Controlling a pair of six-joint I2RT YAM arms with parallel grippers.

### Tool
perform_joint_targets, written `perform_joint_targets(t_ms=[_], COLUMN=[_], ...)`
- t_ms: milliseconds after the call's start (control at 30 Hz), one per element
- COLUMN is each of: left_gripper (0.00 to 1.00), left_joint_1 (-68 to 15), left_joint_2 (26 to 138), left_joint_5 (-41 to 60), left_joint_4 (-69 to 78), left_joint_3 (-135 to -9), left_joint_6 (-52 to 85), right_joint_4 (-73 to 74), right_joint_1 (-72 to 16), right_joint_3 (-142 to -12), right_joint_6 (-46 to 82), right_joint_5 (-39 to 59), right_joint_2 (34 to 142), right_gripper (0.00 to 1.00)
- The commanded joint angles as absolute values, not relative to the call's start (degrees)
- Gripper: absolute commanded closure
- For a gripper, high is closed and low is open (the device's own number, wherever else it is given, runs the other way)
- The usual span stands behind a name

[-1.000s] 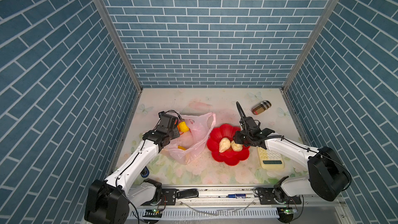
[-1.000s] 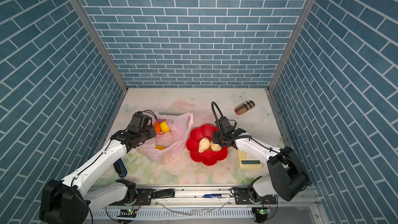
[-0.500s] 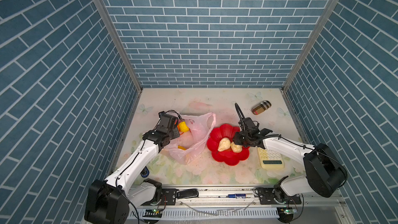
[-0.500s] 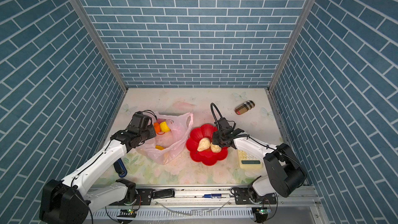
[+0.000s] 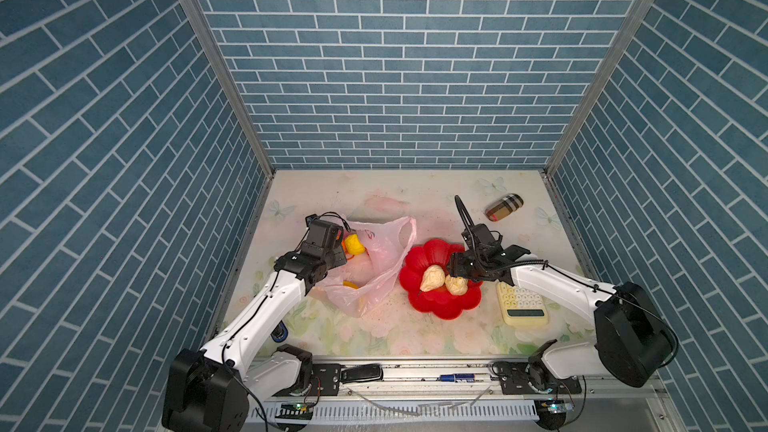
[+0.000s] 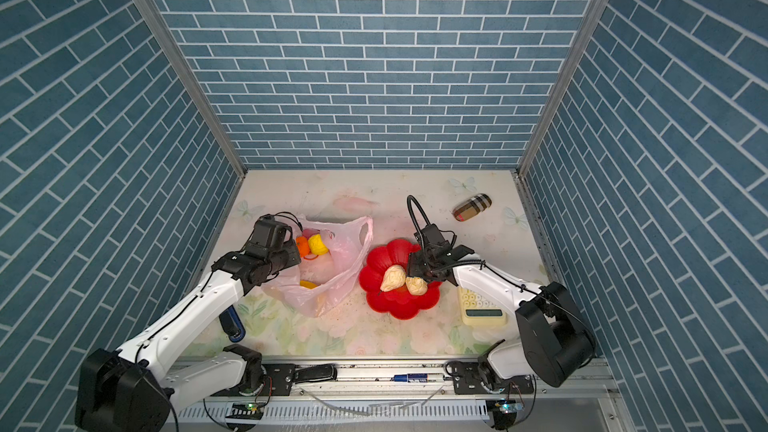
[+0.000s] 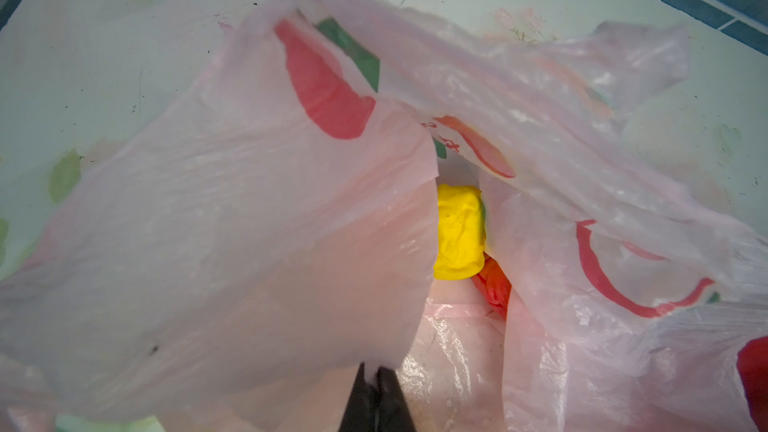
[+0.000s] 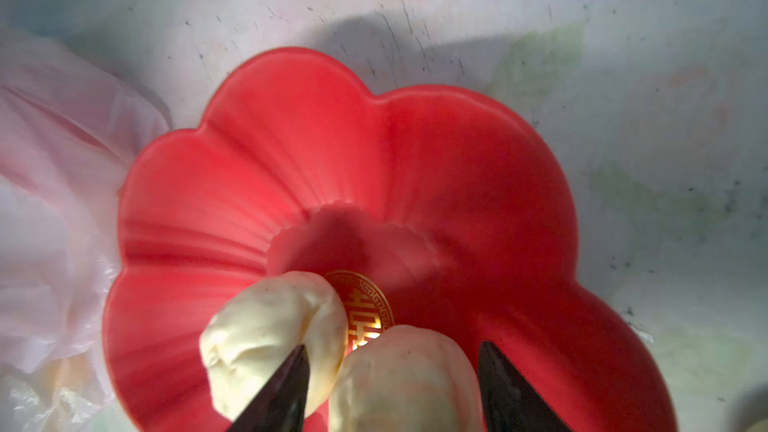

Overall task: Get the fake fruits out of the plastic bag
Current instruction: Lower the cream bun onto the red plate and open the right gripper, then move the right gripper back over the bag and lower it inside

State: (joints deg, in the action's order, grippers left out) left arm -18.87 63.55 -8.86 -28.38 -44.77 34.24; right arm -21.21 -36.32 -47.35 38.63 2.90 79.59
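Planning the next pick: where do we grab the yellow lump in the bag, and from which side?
Pinch the yellow lump across its narrower width, likely from above through the open mouth of the plastic bag. It shows bare only in the gap between film folds, a wrinkled red fruit beside it. The left gripper, shut on the bag's edge, holds that gap open.

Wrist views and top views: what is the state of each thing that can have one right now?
left gripper, shut on the plastic bag edge.
right gripper, open, jaws astride one cream fruit.
plastic bag, mouth held up and open.
yellow lump, inside the plastic bag.
cream fruit, lying in the red dish, not gripped.
second cream fruit, lying in the red dish.
red dish, upright.
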Motion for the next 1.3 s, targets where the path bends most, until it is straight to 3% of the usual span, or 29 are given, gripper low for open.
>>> perform_joint_targets(t_ms=[0, 367, 567, 900, 1267], left_gripper=[0.93, 0.93, 0.93, 0.93, 0.94], left_joint_1=[-18.5, -18.5, -18.5, -18.6, -18.6], left_joint_2=[62.6, 61.1, 59.1, 57.6, 55.0], left_joint_5=[-8.7, -7.7, -6.8, -6.2, -7.4], left_joint_4=[-27.9, -26.5, -26.4, -27.1, -26.1], left_joint_3=[-44.7, -42.8, -40.2, -36.1, -34.1], left_joint_6=[33.8, 34.0, 34.5, 36.2, 38.9], right_joint_4=[-25.1, -31.3, -32.1, -26.6, -22.3], right_joint_1=[-36.1, -37.7, -44.3, -57.1, -61.8], right_joint_3=[-51.1, -58.6, -65.1, -81.4, -93.6], right_joint_6=[37.6, 35.3, 34.3, 31.6, 32.5], right_joint_5=[1.4, 1.0, -1.6, 1.8, 8.7], right_joint_2=[76.9, 69.9, 69.8, 86.3, 106.7], right_gripper=[0.34, 0.4, 0.44, 0.46, 0.54])
